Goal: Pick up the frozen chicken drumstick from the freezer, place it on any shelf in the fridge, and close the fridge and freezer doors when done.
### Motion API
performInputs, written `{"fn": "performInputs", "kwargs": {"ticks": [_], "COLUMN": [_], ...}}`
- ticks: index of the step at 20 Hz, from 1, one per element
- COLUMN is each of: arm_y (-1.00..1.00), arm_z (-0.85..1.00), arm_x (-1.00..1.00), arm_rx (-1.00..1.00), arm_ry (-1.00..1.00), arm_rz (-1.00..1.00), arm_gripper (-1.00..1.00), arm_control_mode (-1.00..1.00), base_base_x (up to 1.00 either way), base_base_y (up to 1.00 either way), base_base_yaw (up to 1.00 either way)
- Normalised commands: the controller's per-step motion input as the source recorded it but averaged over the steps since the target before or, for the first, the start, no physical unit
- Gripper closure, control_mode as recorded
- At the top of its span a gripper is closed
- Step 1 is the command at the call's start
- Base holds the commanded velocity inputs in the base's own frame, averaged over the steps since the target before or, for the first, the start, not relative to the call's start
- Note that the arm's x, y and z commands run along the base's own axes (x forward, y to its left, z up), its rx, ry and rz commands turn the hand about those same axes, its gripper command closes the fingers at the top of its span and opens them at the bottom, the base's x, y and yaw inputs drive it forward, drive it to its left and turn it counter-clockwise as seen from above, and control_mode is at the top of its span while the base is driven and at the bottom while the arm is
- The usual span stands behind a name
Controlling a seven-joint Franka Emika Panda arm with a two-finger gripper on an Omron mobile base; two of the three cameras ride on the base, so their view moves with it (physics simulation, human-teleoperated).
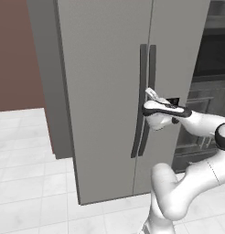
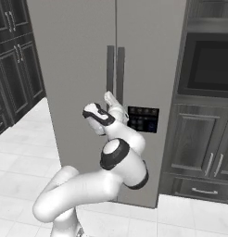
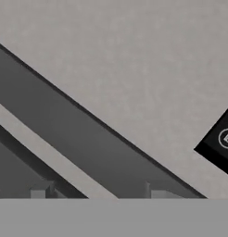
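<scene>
1. The end effector [image 1: 150,93] is pressed up against the front of the closed doors, at the pair of vertical handles; in the right base view it sits at the same spot [image 2: 109,97], just left of the dark control panel [image 2: 143,119].
2. How far its fingers are spread cannot be told: the base views show only the pale tip of the hand against the handles, and in the hand view just two small grey finger tips [image 3: 41,191] rise at the bottom edge. Whether it is clenched on a handle or released cannot be told either; nothing is seen carried in it.
3. Two doors, both shut: the wider door [image 1: 103,91] on the left as seen from the base and the narrower door [image 1: 178,55] on the right, which carries the control panel.
4. Two long dark curved handles, side by side at the seam: the left handle [image 1: 139,123] and the right handle [image 1: 148,123]. In the hand view one runs diagonally as a broad dark bar [image 3: 83,134], close to the finger tips.
5. The freezer and fridge interiors are hidden behind the shut doors, so the drumstick and the shelves are out of sight.
6. One built-in oven [image 2: 211,65] stands in dark cabinets [image 2: 199,143] to the right, and more dark cabinets [image 2: 14,69] to the left
</scene>
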Motion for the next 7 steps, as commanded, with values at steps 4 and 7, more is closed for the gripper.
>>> {"fn": "performInputs", "kwargs": {"ticks": [4,7], "arm_y": [0.0,0.0], "arm_z": [0.06,0.0], "arm_x": [0.77,0.69], "arm_rx": [0.0,0.01], "arm_ry": [0.04,0.18], "arm_rz": [-0.05,0.0], "arm_gripper": [-1.0,-1.0], "arm_control_mode": [-1.0,-1.0], "base_base_x": [0.0,0.0], "base_base_y": [0.0,0.0], "base_base_yaw": [0.0,0.0]}}
